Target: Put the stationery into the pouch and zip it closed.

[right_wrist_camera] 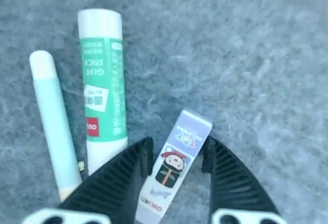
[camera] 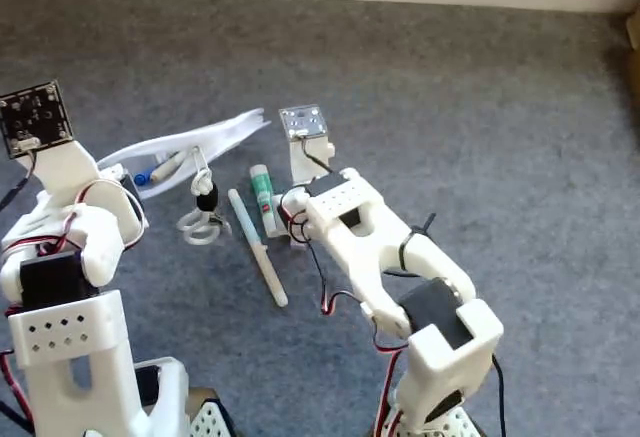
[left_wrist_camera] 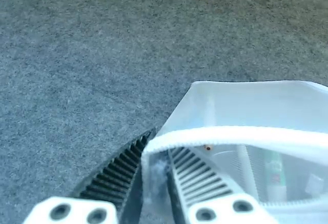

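Ribbed black fingers of the right gripper (right_wrist_camera: 178, 144) sit closest to the lens. They straddle a small paper-sleeved eraser (right_wrist_camera: 173, 170), tilted between them, just beside the glue stick (right_wrist_camera: 102, 80) on the grey tabletop (right_wrist_camera: 256, 55). On the glue stick's other side, alongside it, lies a pale blue pen (right_wrist_camera: 51, 126). Farther from the glue stick, toward the left arm, the left gripper (left_wrist_camera: 159, 157) has its fingers pressed together on a corner of the white see-through pouch (left_wrist_camera: 256, 106) — a few items show dimly through its wall.
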`<state>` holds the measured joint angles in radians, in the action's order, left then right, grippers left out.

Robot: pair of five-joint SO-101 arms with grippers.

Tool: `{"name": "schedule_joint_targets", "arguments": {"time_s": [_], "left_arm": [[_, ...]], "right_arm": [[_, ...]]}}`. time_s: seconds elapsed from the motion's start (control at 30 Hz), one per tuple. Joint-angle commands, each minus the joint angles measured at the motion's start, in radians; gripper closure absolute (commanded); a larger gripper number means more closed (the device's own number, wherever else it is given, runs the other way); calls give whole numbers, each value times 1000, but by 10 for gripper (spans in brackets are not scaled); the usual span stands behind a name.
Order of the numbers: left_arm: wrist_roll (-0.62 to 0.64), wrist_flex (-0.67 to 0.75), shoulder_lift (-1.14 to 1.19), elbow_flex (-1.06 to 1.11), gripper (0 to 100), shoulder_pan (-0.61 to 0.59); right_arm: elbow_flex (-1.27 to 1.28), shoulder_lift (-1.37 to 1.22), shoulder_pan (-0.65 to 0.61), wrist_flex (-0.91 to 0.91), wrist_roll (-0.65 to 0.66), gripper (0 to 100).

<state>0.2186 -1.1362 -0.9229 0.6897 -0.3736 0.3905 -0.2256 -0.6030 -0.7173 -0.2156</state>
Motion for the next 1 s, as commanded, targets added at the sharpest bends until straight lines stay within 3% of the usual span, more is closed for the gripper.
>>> {"name": "schedule_joint_targets", "arguments": {"time_s": [0.0,0.27,0.5,0.77,0.97], "left_arm": [[6,17,16,7,989,-19],[8,17,16,7,989,-18],[8,17,16,7,989,-18],[8,20,16,7,989,-18],[8,20,16,7,989,-18]], "right_arm": [[-53,-2,-15,21,-9,844],[-71,-5,-1,-7,-3,993],[-70,1,-4,-18,-3,993],[-156,-2,1,-163,-2,993],[-156,-7,1,-188,94,993]]}}
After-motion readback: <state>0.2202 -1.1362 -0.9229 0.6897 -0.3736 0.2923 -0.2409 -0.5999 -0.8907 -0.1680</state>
